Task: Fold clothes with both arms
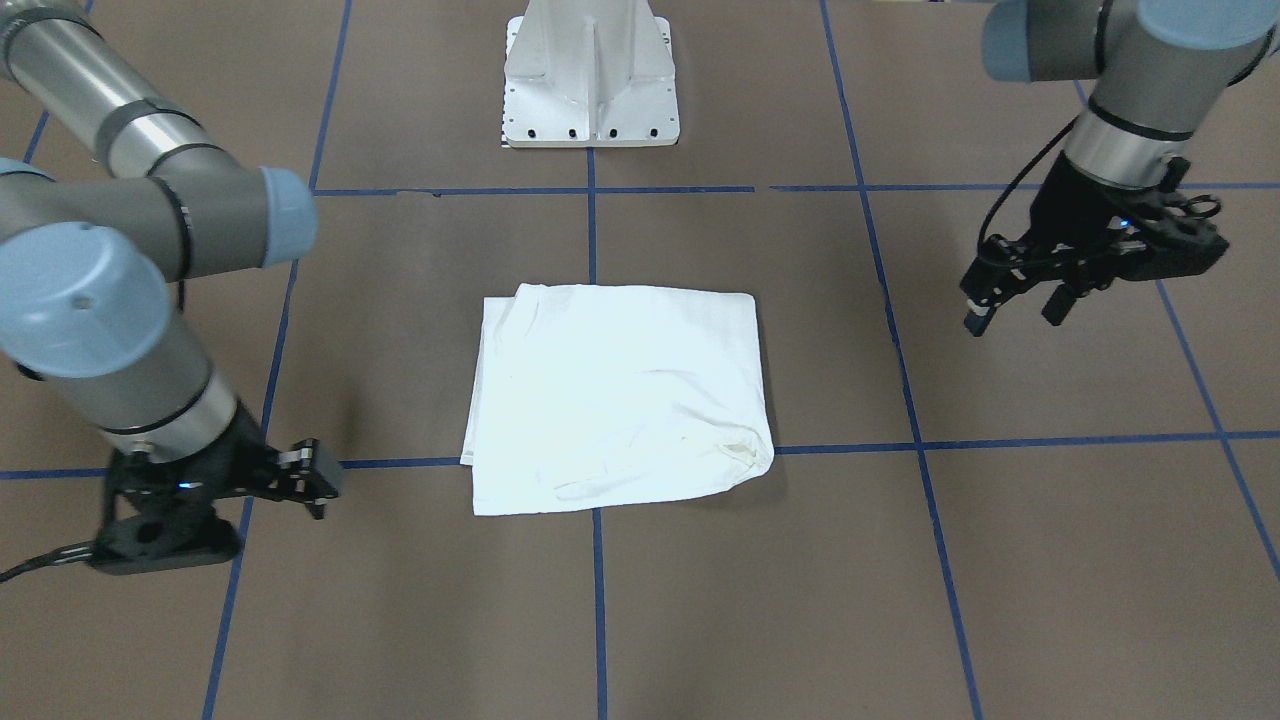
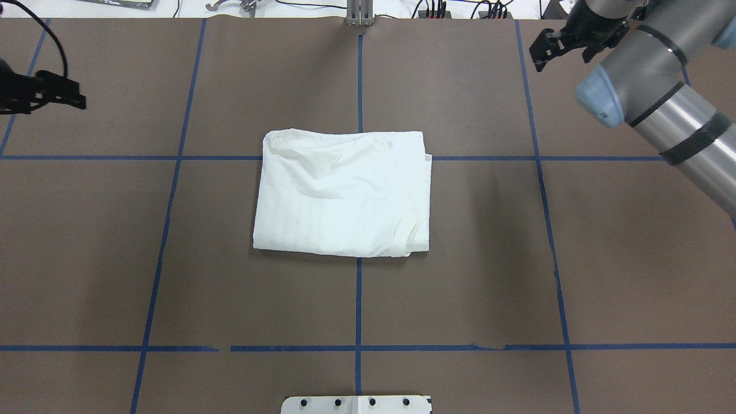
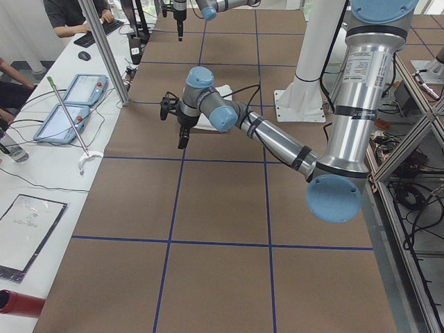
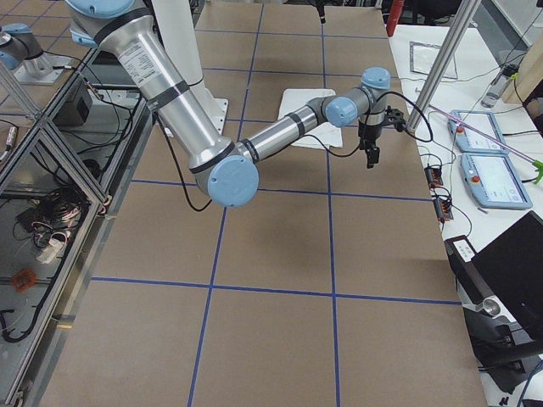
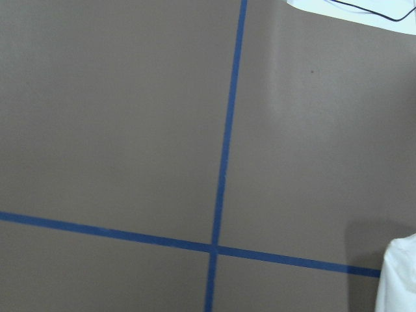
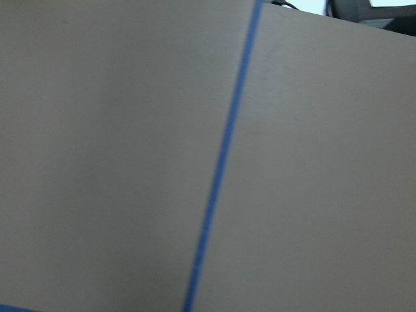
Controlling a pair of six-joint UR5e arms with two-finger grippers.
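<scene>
the white t-shirt (image 2: 342, 192) is lying folded into a compact, roughly rectangular bundle in the middle of the brown table (image 2: 115, 259). it is sitting over the spot where two of the blue tape lines (image 2: 86, 348) are crossing. its top layer is showing soft wrinkles, and the stacked fold edges are running along the side toward the robot's right. the left arm (image 1: 1120, 130) is reaching out on the robot's left of the garment. the left gripper (image 1: 1015, 312) is hanging above the table well apart from the cloth, with its two fingers spread and nothing between them. the right arm (image 1: 110, 320) is stretching across the other side, and the right gripper (image 2: 562, 60) is hovering near the far edge of the table, away from the white pedestal base (image 1: 590, 90). its fingers are also standing apart and gripping nothing, well clear of the shirt. the left wrist camera is looking down on bare table and a tape crossing, with a white corner of cloth showing at its lower right edge. the right wrist camera is showing table, one long tape line, a bit of a second one, and black and white items past the table's edge.
</scene>
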